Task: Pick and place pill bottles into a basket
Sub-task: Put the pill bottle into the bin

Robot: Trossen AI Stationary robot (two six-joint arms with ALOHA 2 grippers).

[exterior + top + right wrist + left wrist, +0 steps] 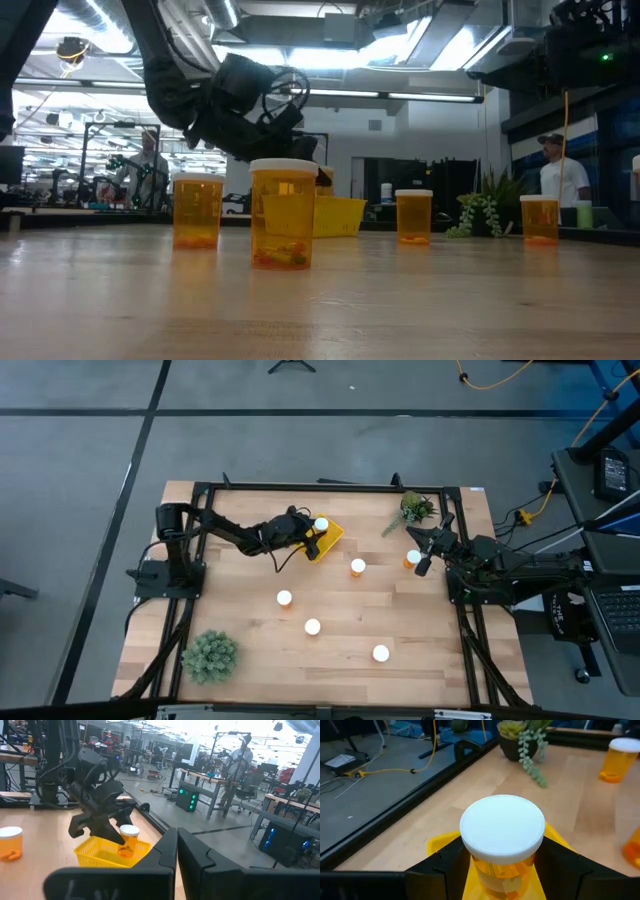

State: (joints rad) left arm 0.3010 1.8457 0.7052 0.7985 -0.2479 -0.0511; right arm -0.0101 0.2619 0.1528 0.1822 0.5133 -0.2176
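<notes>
An orange pill bottle (pixel 502 827) with a white cap stands upright between the fingers of my left gripper (pixel 502 867), over the yellow basket (pixel 333 541) at the table's far middle. In the right wrist view the same bottle (pixel 129 838) dips into the basket (pixel 102 853). Several more pill bottles stand upright on their bases on the wood: (pixel 358 567), (pixel 413 558), (pixel 284 598), (pixel 312 627), (pixel 380 653). My right gripper (pixel 424 563) waits shut at the table's right side, beside one of these bottles. My left gripper pinches the bottle's orange body (pixel 481 870) just below the white cap, one finger (pixel 445 865) on either side. The fingers come from the table's left, slanting a little downward. The bottle is upright with its lower end inside the basket; whether it rests on the floor is hidden.
A trailing green plant in a pot (pixel 416 509) stands at the far right and a round green plant (pixel 210 655) at the near left. A black frame (pixel 330 487) runs round the table. Bare wood lies between the scattered bottles. People (pixel 240 755) show in the room beyond.
</notes>
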